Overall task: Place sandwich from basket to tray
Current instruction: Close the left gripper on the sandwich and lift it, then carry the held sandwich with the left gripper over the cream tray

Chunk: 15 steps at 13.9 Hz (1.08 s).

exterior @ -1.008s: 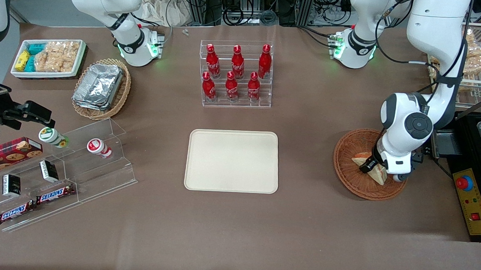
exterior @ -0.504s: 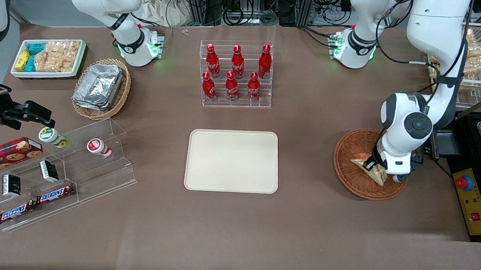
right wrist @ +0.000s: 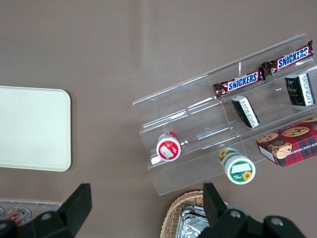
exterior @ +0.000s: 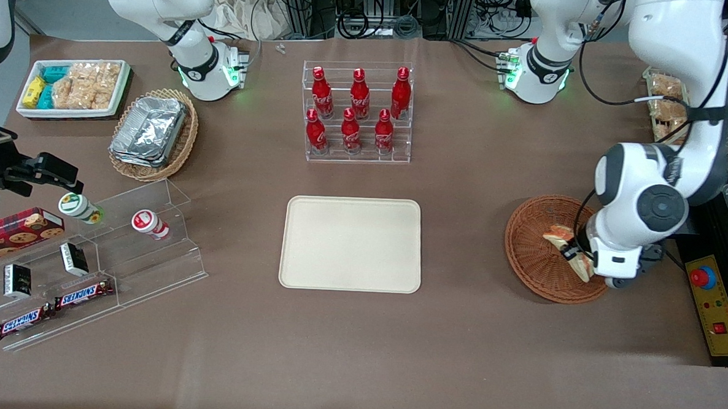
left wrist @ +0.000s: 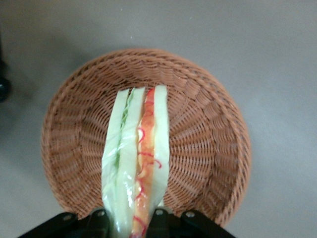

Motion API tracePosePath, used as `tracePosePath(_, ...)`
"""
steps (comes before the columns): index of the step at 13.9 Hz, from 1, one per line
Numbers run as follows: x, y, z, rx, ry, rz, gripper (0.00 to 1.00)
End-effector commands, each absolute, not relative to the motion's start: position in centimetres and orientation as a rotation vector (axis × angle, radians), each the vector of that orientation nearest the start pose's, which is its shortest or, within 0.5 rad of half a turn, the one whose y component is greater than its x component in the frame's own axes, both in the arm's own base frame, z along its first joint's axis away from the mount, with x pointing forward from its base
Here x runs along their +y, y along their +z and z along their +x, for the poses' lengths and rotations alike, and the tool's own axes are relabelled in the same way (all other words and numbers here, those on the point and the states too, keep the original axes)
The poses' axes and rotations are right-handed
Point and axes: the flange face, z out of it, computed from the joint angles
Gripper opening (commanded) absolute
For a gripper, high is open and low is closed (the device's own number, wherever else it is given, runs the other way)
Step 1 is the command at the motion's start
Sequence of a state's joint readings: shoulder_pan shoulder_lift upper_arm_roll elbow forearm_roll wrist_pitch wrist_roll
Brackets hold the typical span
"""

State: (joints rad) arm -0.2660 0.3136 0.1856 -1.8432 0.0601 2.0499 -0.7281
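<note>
The sandwich (exterior: 560, 237), a tan wedge with red, green and white filling, hangs tilted just above the round reddish-brown basket (exterior: 523, 256) at the working arm's end of the table. My gripper (exterior: 574, 254) is shut on it from above. In the left wrist view the sandwich (left wrist: 136, 156) stands on edge between the black fingers (left wrist: 164, 221) of the gripper (left wrist: 131, 225), with the basket (left wrist: 208, 141) below it holding nothing else. The cream tray (exterior: 351, 243) lies flat at the table's middle, bare, and its corner also shows as the tray (right wrist: 29, 129) in the right wrist view.
A clear rack of red bottles (exterior: 357, 112) stands farther from the camera than the tray. An acrylic snack stand (exterior: 91, 260), a tan basket of foil trays (exterior: 152, 132) and a white snack bin (exterior: 73, 87) sit toward the parked arm's end. A yellow box with a red button (exterior: 710, 305) lies beside the basket.
The gripper, shut on the sandwich, has risen and shifted toward the working arm's end of the table. The sandwich has come up off the basket's floor with it.
</note>
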Motion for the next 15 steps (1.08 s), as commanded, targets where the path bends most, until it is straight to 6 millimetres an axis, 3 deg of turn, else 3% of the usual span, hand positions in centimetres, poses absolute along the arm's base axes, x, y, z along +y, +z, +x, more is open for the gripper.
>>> tracePosePath(1,-7.2,42.9,63.9,-0.667,0.042,-2.924,0.08)
tracePosePath(3,-10.5,48.0,64.2,-0.508,0.032,-2.975,0.06)
tracePosePath(5,-15.8,51.1,63.2,-0.381,0.033,-3.02,0.0)
tracePosePath(8,-23.0,52.7,60.7,-0.207,0.076,-3.069,0.0)
tracePosePath(11,-30.8,51.5,57.5,0.022,0.099,-3.071,0.0)
tracePosePath(15,-40.6,43.2,57.5,0.157,0.121,-3.103,0.0)
